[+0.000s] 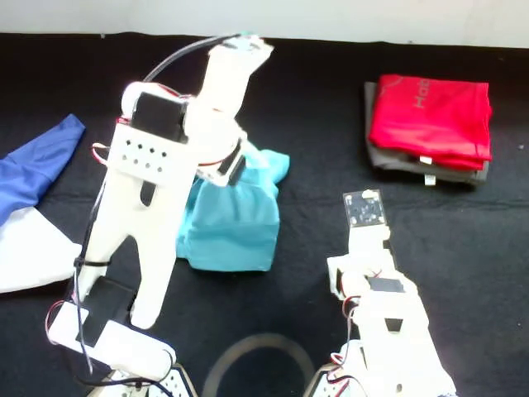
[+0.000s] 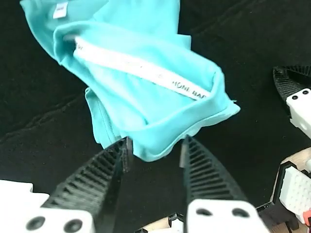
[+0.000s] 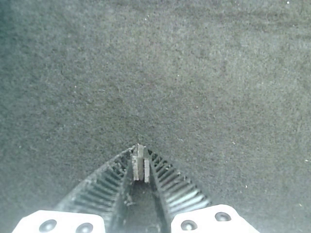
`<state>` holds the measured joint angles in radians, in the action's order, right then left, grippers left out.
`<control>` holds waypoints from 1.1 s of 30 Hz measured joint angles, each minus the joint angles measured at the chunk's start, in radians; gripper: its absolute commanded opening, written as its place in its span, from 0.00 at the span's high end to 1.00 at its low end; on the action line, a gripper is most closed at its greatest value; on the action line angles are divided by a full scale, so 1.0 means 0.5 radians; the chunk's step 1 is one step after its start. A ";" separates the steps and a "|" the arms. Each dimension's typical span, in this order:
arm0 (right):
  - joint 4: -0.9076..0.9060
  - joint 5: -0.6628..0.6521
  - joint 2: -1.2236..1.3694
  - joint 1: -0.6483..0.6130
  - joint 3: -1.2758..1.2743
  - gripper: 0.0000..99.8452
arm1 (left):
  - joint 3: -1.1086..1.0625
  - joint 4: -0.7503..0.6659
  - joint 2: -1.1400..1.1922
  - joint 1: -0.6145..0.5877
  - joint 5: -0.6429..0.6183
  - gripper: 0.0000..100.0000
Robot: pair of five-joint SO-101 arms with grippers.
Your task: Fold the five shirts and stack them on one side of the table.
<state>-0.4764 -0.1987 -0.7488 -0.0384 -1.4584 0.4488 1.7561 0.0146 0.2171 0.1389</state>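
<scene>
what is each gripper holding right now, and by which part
Nothing is held. The left gripper is open, a folded edge of the teal shirt between its jaws unpinched; the right gripper is shut on nothing.

The white left arm (image 1: 140,203) hides from us one side of the crumpled teal cotton shirt (image 1: 235,223). The high view's edge cuts off the blue shirt (image 1: 37,161) and white shirt (image 1: 29,252); the folded red shirt (image 1: 430,120) covers most of the grey shirt (image 1: 397,165).
</scene>
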 measured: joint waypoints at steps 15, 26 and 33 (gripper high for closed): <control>0.000 0.000 0.000 0.000 0.000 0.96 | -0.657 -0.009 -0.003 -0.752 0.224 0.81; 0.003 0.000 0.000 -0.021 0.000 0.82 | -1.660 -0.669 0.000 -0.638 0.267 0.81; 0.003 0.000 0.000 -0.021 0.000 0.82 | -1.921 -1.114 0.000 -0.620 0.267 0.81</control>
<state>-0.4749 -0.1987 -0.7488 -0.0491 -1.4584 -0.5117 1.1991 0.0146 -0.0928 0.2723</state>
